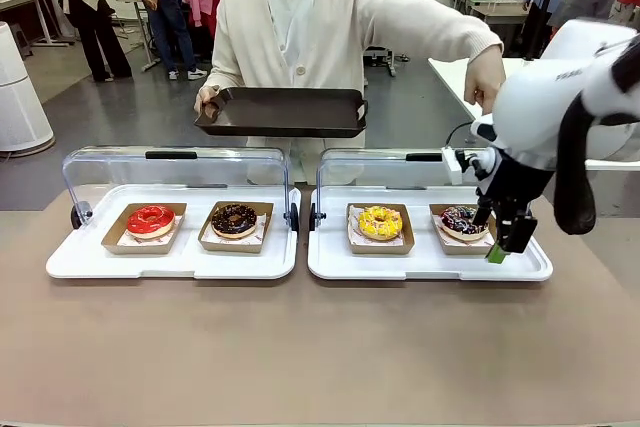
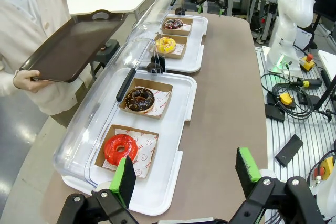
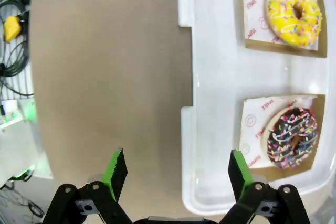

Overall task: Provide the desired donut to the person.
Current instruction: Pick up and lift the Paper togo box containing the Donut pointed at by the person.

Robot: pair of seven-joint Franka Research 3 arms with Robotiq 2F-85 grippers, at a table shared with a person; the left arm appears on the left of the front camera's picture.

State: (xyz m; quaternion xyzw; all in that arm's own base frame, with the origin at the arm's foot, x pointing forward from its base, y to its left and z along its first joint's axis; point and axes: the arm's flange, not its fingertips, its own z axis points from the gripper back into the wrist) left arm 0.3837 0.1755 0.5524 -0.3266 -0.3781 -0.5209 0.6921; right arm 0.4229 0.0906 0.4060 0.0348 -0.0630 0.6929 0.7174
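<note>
Over the white tray's (image 1: 430, 265) edge, our right gripper (image 1: 505, 243) hangs wide open.
We see the sprinkled chocolate donut (image 1: 462, 220) just beside it, not between the jaws; the person (image 1: 300, 27) holds out a dark tray (image 1: 282, 112).

You have bright, even overhead light on the surface (image 1: 320, 347), with only faint shadows there. Soft glare streaks the clear lids (image 1: 175, 169) above it. Wrist views bow at their edges.

The person (image 1: 300, 27) holds a dark tray (image 1: 282, 112) beyond the desk (image 1: 300, 347). The right end effector (image 1: 508, 245), seemingly open, hangs beside the sprinkled donut (image 1: 460, 220).
</note>
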